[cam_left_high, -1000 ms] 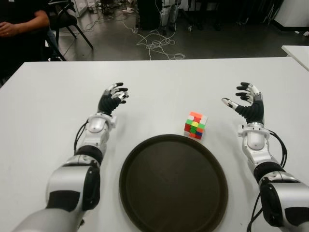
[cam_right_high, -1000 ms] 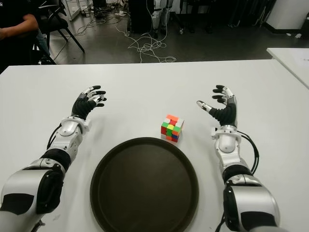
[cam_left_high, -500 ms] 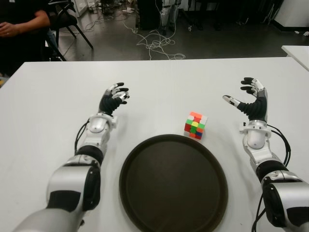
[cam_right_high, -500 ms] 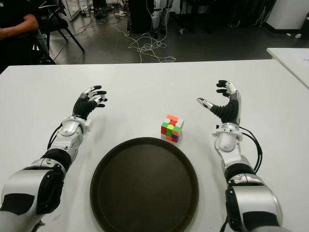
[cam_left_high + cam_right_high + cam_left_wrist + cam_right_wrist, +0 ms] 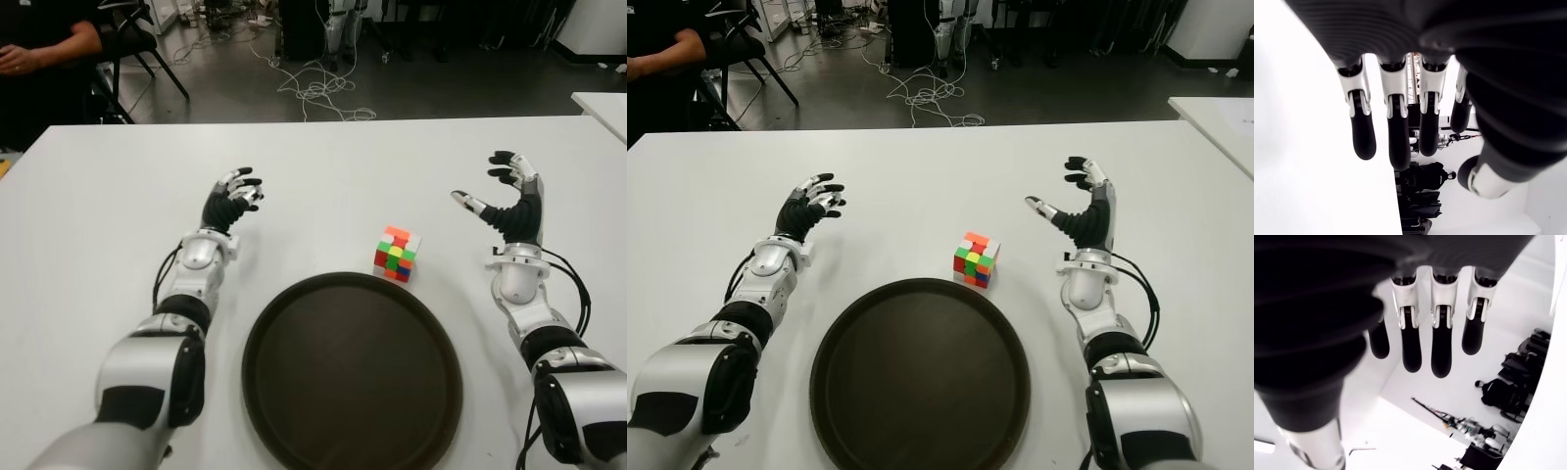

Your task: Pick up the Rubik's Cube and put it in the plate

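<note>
A Rubik's Cube (image 5: 396,254) stands on the white table (image 5: 323,176), just beyond the far right rim of a round dark plate (image 5: 351,370). My right hand (image 5: 502,199) is raised to the right of the cube, fingers spread, thumb pointing toward it, holding nothing. My left hand (image 5: 233,197) shows to the left of the cube and plate, fingers relaxed and empty. Both wrist views show only extended fingers (image 5: 1441,347), with nothing between them.
A seated person (image 5: 39,59) and a chair are beyond the table's far left corner. Cables lie on the floor (image 5: 313,88) behind the table. Another white table (image 5: 602,103) edges in at the far right.
My right hand has lifted a little and drifted slightly right, away from the cube. The left hand and the cube have stayed put.
</note>
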Available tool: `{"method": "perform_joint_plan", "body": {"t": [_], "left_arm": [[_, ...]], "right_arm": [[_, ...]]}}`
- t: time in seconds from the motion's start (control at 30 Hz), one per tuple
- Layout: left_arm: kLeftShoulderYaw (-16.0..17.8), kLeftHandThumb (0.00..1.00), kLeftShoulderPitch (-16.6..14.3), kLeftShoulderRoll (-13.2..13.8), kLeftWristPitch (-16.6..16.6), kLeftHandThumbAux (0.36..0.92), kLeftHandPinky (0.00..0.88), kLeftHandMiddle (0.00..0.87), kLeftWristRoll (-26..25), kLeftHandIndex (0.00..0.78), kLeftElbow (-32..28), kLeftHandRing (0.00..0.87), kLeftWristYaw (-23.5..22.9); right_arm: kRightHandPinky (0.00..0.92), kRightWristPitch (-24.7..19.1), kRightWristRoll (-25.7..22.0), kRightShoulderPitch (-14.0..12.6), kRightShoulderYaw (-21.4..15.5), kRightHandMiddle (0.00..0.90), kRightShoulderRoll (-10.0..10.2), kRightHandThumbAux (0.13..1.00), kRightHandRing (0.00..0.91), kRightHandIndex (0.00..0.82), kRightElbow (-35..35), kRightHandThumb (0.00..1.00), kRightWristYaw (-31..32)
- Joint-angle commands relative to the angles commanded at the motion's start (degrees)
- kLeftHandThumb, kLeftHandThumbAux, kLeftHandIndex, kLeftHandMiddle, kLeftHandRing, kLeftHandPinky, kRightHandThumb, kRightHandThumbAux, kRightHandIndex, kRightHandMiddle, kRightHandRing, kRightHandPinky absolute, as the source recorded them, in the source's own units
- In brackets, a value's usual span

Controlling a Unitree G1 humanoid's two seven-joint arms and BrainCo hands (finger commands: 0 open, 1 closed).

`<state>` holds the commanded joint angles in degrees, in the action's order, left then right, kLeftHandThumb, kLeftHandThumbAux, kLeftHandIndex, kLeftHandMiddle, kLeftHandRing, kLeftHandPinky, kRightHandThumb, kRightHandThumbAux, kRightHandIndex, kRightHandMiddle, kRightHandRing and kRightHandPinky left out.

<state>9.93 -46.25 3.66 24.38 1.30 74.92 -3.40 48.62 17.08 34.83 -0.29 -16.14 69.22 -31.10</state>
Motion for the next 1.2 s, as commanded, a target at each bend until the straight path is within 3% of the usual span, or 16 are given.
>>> {"method": "perform_joint_plan", "body": {"t": [0.37, 0.63, 1.2], "left_arm": [[-0.80, 0.248, 0.35, 0.29, 1.25, 0.720, 0.358, 0.296, 0.84, 0.224, -0.15, 0.332, 0.07], [-1.21, 0.235, 0.34, 0.43, 1.54, 0.688, 0.375, 0.305, 1.29, 0.230, -0.14, 0.343, 0.28], [-1.26, 0.253, 0.23, 0.66, 1.60, 0.716, 0.374, 0.317, 1.55, 0.246, -0.05, 0.348, 0.50]], "right_arm": [[0.297, -1.93, -0.21, 0.19, 0.32, 0.321, -0.03, 0.832, 0.325, 0.275, 0.86, 0.005, 2.30], [0.318, -2.57, -0.68, 0.34, 0.11, 0.312, 0.25, 0.802, 0.330, 0.265, 1.50, 0.000, 3.86], [0.317, -5.01, -1.13, 0.91, -0.19, 0.304, 0.50, 0.784, 0.322, 0.264, 2.49, 0.005, 5.58]]}}
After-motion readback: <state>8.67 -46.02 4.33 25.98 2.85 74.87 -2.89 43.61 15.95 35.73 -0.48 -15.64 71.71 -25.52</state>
